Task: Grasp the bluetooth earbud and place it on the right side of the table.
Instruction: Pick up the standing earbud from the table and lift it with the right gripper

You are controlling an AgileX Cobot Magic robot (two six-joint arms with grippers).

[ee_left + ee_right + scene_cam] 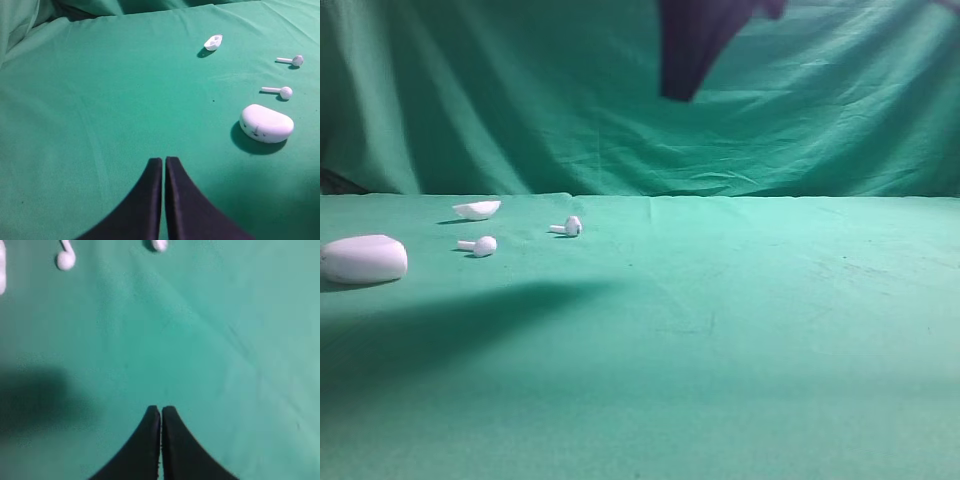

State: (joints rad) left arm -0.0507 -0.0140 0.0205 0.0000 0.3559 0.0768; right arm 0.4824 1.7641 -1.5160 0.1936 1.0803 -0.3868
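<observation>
The right gripper (pixel 160 412) is closed and holds nothing. It should open wide first, then come down slowly over the tiny white earbud with a dark mark (pixel 568 227) on the green cloth table (pixel 740 300).

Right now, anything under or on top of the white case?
Nothing on top of the white case; its upper shell is bare. It sits directly on the green table, casting a shadow. The cloth beneath it is covered, so unseen.

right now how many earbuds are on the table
2, both on the table's left side. One earbud lies nearest the white case; the other earbud lies further right, toward the middle. Nothing seems hidden.
</observation>
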